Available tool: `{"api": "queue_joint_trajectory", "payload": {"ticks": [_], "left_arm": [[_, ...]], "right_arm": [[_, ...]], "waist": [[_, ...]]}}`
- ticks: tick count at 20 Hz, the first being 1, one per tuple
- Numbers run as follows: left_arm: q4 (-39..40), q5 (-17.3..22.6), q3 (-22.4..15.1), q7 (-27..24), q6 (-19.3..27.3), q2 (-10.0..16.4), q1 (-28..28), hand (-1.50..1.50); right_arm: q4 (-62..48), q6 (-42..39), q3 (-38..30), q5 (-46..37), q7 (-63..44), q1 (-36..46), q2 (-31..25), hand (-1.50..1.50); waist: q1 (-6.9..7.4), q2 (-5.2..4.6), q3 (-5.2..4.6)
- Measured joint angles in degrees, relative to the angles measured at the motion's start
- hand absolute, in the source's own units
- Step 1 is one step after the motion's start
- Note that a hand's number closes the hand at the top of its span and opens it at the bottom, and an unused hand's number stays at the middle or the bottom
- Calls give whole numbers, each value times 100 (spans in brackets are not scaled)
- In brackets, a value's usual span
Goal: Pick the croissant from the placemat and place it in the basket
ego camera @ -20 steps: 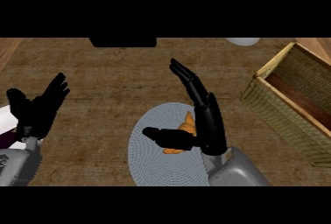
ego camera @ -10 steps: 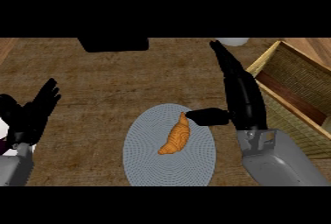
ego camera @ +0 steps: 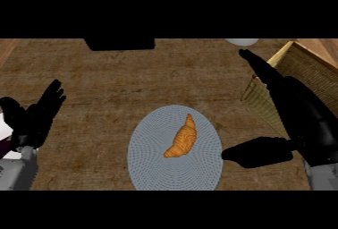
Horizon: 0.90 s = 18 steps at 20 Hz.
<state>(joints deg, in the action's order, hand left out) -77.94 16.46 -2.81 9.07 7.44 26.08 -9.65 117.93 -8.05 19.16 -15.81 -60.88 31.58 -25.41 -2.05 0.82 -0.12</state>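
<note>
Wood-grain counter [ego camera: 132, 76] fills the view, with a grey oval placemat [ego camera: 152, 165] at 6 o'clock, a wicker basket [ego camera: 310, 67] at 2 o'clock, a black block [ego camera: 119, 44] at 12 o'clock and a white rim [ego camera: 242, 42] at 1 o'clock. The croissant [ego camera: 183, 137] lies tilted on the placemat's middle, touched by neither hand. The right hand [ego camera: 297, 112] stands at 3 o'clock before the basket, fingers [ego camera: 260, 67] straight toward 11 o'clock, thumb [ego camera: 257, 153] spread toward the placemat's edge, holding nothing; the left hand [ego camera: 36, 118] rests open and empty at 9 o'clock, fingers up.
</note>
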Motion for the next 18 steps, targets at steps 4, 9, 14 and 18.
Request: {"api": "queue_joint_trajectory", "payload": {"ticks": [4, 9, 14, 18], "left_arm": [[-38, -80, -16, 58, 10, -61, -55, 0], [-161, -99, 63, 126, -113, -102, -28, 0], [-29, -246, 152, 56, -183, -210, -107, 0], [-65, -342, 174, 113, -201, -286, -127, 0]], "right_arm": [[998, -160, -409, 738, -183, -554, -244, -150], [1997, -161, -871, 858, -2, -1626, -311, -150], [2046, -16, -807, 570, 751, -2602, 29, -150], [1648, 284, -450, -188, 1677, -3179, 348, -150]], "waist": [[41, -26, 7], [106, -51, 13], [142, -67, 14], [166, -74, 16]]}}
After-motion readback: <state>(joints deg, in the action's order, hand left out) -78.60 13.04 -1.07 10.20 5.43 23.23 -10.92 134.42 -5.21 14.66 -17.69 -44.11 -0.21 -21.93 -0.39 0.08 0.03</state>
